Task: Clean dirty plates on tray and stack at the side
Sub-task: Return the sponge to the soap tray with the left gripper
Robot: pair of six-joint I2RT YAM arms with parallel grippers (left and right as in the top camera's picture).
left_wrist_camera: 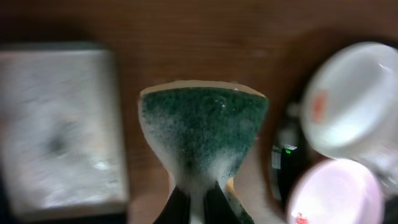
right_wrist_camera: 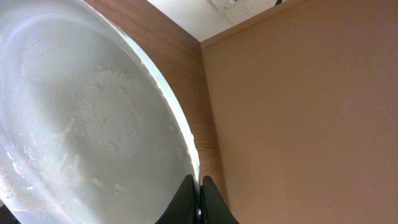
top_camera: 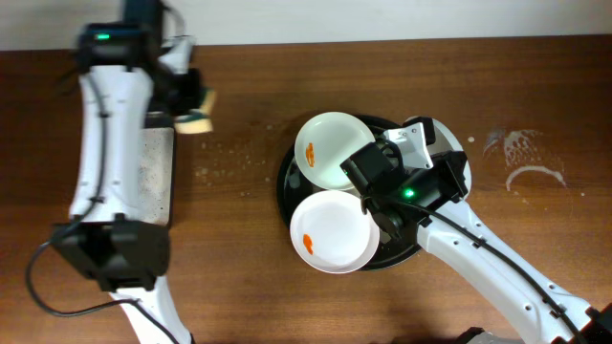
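The black tray [top_camera: 283, 180] sits mid-table. A white plate [top_camera: 330, 148] with an orange smear lies at its far side. A second white plate [top_camera: 335, 232], also smeared orange, lies at the tray's near side. My right gripper is shut on the rim of a third plate and holds it up over the tray's right side. In the right wrist view the fingers [right_wrist_camera: 200, 184] pinch that plate's edge [right_wrist_camera: 81, 118]. My left gripper [top_camera: 186, 100] is shut on a soapy green-and-yellow sponge [top_camera: 196, 119] above the table, left of the tray. The left wrist view shows the fingers [left_wrist_camera: 198, 194], the sponge [left_wrist_camera: 202, 127] and both smeared plates [left_wrist_camera: 354, 102] [left_wrist_camera: 336, 193].
A small grey rectangular sponge tray [top_camera: 158, 177] lies under my left arm, and it also shows in the left wrist view [left_wrist_camera: 59, 124]. Water droplets [top_camera: 229, 158] speckle the wood between the trays. White ring-shaped stains [top_camera: 526, 162] mark the table at the right.
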